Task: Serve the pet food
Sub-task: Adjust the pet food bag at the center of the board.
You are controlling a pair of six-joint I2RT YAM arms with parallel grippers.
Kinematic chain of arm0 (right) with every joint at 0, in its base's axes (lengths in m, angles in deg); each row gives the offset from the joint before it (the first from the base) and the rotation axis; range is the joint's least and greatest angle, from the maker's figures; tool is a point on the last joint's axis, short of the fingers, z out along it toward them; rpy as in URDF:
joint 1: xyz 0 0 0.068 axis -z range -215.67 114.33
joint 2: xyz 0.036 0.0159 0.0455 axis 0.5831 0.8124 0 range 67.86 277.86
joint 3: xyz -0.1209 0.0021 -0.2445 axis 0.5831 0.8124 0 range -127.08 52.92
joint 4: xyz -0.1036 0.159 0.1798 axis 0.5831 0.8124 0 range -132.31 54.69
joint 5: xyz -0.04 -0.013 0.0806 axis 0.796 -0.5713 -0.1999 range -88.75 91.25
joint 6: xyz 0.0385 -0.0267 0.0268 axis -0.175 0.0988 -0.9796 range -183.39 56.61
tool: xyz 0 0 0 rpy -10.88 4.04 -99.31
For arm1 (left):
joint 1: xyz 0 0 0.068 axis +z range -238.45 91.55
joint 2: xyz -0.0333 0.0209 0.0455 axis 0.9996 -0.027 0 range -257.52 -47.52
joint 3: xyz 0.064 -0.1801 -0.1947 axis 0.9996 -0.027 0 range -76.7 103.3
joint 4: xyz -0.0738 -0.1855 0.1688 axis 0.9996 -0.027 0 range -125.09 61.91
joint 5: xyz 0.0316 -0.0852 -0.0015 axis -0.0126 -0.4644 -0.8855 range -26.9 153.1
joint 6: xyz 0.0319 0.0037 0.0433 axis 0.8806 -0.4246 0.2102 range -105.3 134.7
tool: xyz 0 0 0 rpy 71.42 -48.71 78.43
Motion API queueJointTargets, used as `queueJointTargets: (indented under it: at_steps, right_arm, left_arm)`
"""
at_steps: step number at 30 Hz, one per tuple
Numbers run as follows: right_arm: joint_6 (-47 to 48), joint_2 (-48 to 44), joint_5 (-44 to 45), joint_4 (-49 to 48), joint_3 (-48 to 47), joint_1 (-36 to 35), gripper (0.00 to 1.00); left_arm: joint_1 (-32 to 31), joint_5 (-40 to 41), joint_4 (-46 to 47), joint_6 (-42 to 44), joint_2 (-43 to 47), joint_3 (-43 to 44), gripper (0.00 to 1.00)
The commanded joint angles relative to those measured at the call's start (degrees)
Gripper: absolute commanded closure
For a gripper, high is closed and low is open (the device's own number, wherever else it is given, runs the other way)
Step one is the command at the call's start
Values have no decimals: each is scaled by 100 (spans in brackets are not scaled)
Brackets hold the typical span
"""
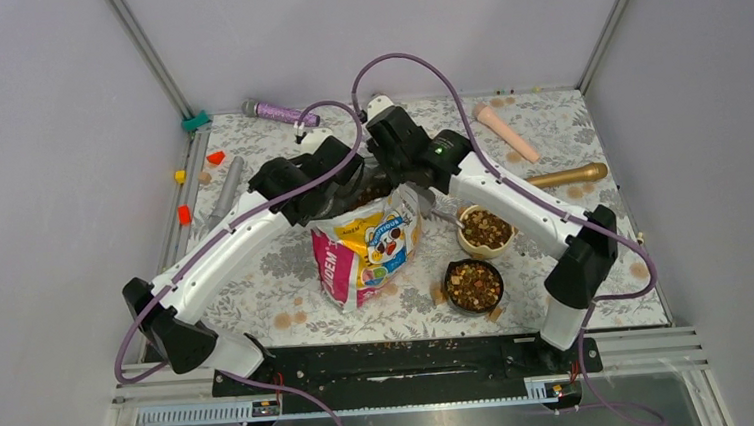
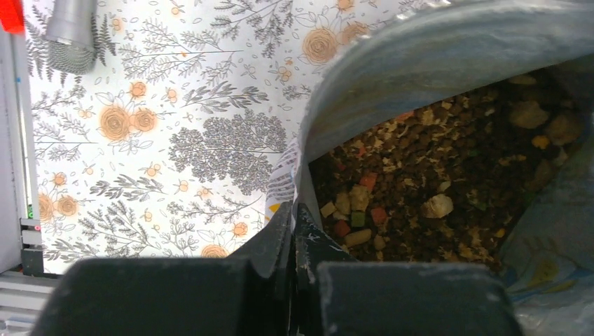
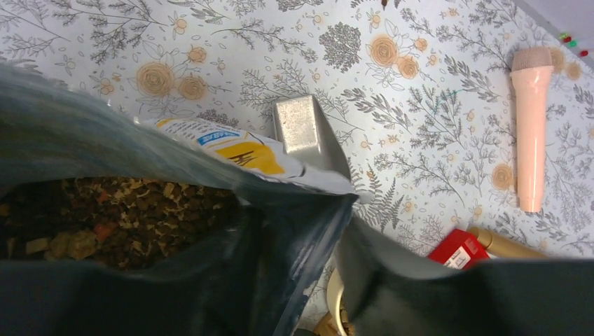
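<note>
As the left gripper (image 2: 293, 218) pinches the rim of the bag (image 1: 366, 249), pet food (image 2: 420, 168) shows inside. Right gripper (image 3: 341, 245) at the opposite rim; can't tell if clamped.

My count: 2 arms, L arm (image 1: 225, 246) & R arm (image 1: 512, 198). 1 food bag (image 1: 366, 252). 2 bowls: tan bowl (image 1: 464, 219), black bowl (image 1: 451, 276). 4 toy mics: purple mic (image 1: 279, 111), grey mic (image 1: 223, 189), pink mic (image 1: 506, 132), gold mic (image 1: 566, 175). 1 metal scoop (image 3: 298, 124). 1 small red box (image 3: 457, 250). Blocks by L wall, 4: yellow block (image 1: 180, 176), orange block (image 1: 215, 157), red block (image 1: 184, 214), teal block (image 1: 194, 120). Kibble (image 2: 420, 182): too many pcs to count.
</note>
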Motion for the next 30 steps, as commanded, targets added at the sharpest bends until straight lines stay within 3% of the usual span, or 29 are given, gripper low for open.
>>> queueJointTargets:
  at_steps: [1,3,5,9,15,21,26,30]
  right_arm:
    - [7,-655,1172,-125,114,524,74]
    - [-157,-950,1120,-112,351,692,92]
    - [-193,-1250,1103,-124,585,859,100]
    - [-278,-1723,1020,345,766,958,100]
    - [-680,-2385,-1297,911,1058,904,100]
    - [-929,-2871,-1971,574,1444,268,100]
    - [-1088,-3046,-1850,313,1589,97,79]
    - [-589,-3234,-1360,-120,1719,97,49]
  left_arm:
    - [10,800,-725,-229,341,10,100]
    - [9,1073,-1086,-399,618,-68,100]
    - [10,1214,-1300,-476,966,-236,100]
    - [6,1213,-1407,-424,1585,-627,100]
    - [6,965,-999,-9,2156,-895,100]
    - [10,430,-528,607,2212,-817,100]
    - [13,169,-481,751,2300,-711,98]
    - [19,-461,-242,956,2580,-764,52]
